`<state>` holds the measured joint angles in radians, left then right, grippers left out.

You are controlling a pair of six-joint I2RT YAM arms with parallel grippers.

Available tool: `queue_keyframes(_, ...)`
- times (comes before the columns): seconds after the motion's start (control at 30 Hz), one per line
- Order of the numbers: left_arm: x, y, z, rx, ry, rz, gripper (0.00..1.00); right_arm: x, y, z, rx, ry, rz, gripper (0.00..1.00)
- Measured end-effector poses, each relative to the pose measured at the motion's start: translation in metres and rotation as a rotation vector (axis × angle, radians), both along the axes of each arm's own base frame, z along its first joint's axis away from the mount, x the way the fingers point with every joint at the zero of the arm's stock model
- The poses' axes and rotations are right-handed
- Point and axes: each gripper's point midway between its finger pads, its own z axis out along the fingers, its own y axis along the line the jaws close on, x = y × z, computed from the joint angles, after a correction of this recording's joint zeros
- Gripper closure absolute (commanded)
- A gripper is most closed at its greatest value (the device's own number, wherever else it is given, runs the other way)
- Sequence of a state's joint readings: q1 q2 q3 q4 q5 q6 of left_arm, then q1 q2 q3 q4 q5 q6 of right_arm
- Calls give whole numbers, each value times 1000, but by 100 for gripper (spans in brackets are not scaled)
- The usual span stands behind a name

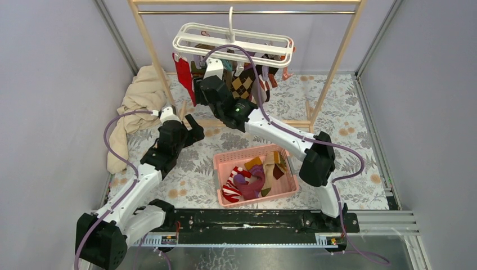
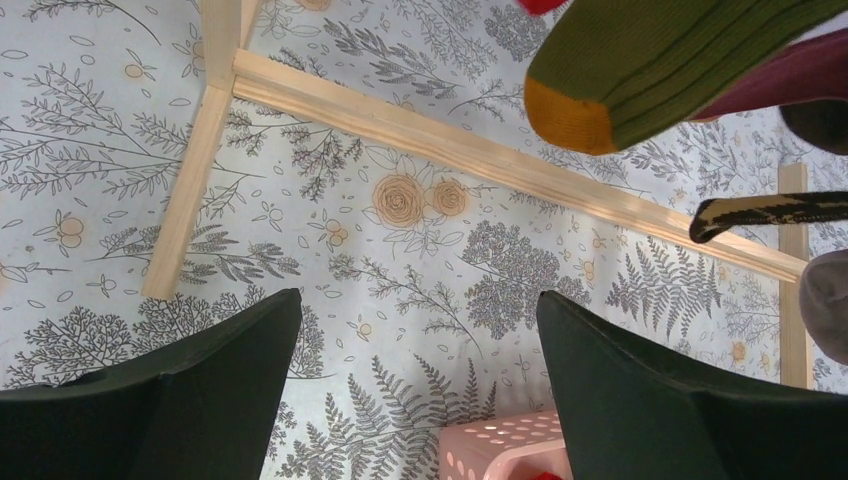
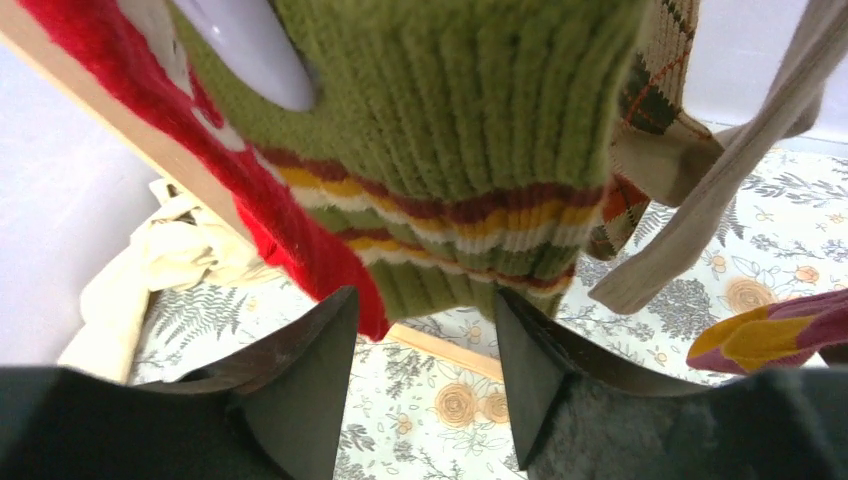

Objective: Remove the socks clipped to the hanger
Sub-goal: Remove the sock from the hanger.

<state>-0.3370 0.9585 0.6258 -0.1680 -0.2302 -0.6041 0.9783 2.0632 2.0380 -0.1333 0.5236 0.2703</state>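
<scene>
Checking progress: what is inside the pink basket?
Socks lie heaped in the basket: one red-white striped, one magenta, others tan and brown. Anything beneath the heap is hidden.

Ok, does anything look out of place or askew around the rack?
Only the beige cloth: it lies crumpled in the far left corner, beside the wooden frame's leg, outside the pink basket. The hanger hangs from the rail, socks clipped on; nothing spilled.
</scene>
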Motion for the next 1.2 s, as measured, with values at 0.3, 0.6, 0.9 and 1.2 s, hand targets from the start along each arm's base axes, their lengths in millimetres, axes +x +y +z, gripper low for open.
queue_keyframes(0.3, -5, -6, -4, 8, 17, -15, 6, 15, -10, -29, -37, -2, -30, 87)
queue_keyframes(0.6, -5, -5, -5, 16, 20, -6, 5, -7, -36, -46, -38, 12, 60, 99)
queue_keyframes(0.9, 5, -5, 5, 34, -9, -3, 4, -28, -61, 13, 99, -69, 187, 37)
queue_keyframes(1.2, 17, -10, 6, 54, -21, -24, 4, 0, -78, -15, 206, -42, 365, 36)
